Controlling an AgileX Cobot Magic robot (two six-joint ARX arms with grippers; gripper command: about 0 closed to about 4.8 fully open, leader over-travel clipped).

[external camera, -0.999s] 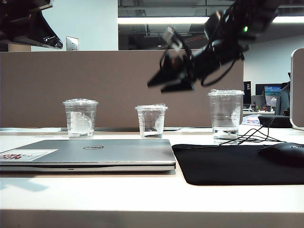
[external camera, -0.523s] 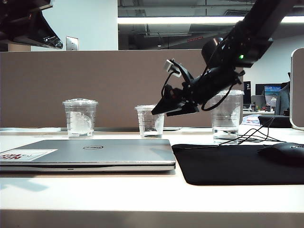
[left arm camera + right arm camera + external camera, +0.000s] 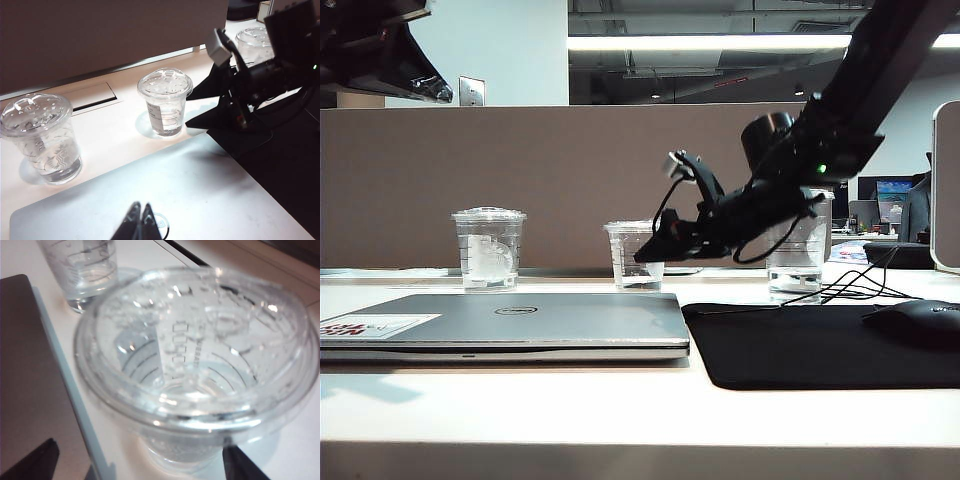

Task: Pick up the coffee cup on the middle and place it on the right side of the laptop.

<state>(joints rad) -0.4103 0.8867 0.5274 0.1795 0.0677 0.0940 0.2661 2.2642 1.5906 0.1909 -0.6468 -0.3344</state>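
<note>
From my station, at the far left the left gripper (image 3: 140,220) hangs above the laptop's lid, its fingertips pressed together on nothing, well short of the cups. Under it the laptop (image 3: 510,325) lies closed along the desk's front-left part, its white sticker at the near-left corner. Behind it near the back edge I see the logo cup (image 3: 489,248) on the left. Next comes the coffee cup (image 3: 638,255), standing upright on the desk (image 3: 620,410) midway along the back edge, just beyond the laptop's far-right corner, lid on. My right gripper (image 3: 655,245) sits level with that cup, jaws spread wide just to the right of it; I cannot tell if they touch it. Further right the taller cup (image 3: 796,245) stands behind the black mat (image 3: 800,350)
</note>
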